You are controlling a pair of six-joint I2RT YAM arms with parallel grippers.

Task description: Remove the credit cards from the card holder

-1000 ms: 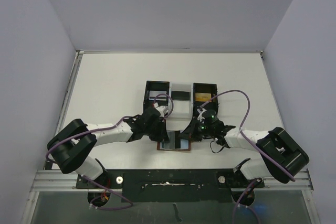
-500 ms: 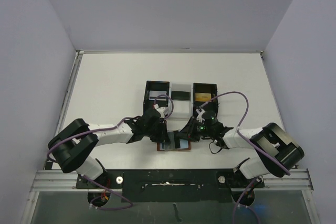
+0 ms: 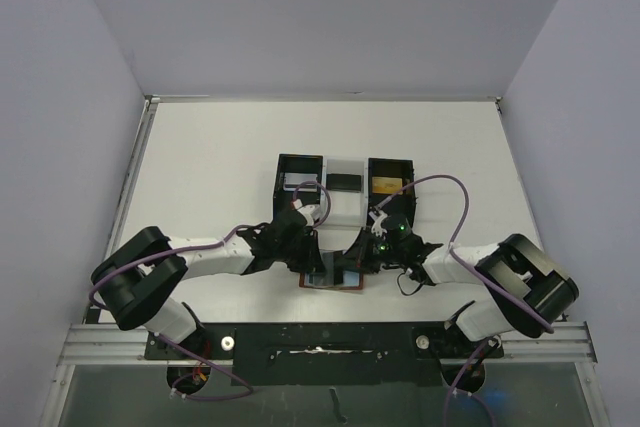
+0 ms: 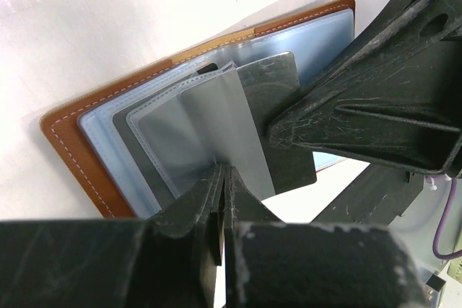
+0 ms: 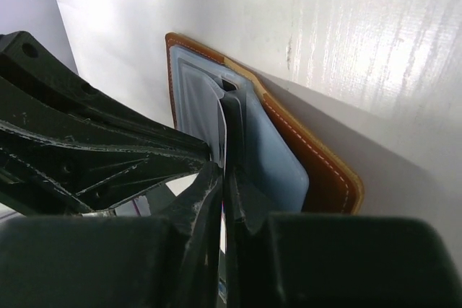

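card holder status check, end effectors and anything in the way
Left end effector shut on a grey pocket sleeve. Right end effector shut at the pockets, hold unclear. Card holder lies open. Only the two arms crowd it.

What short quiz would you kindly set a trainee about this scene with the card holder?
1. True or false: the card holder lies folded shut.
2. Which compartment of the tray holds the gold card? A left, B middle, C right.
3. Fill in: the left pincer and right pincer are both ___ on leaves of the card holder.
Key: 1 false; 2 C; 3 shut.
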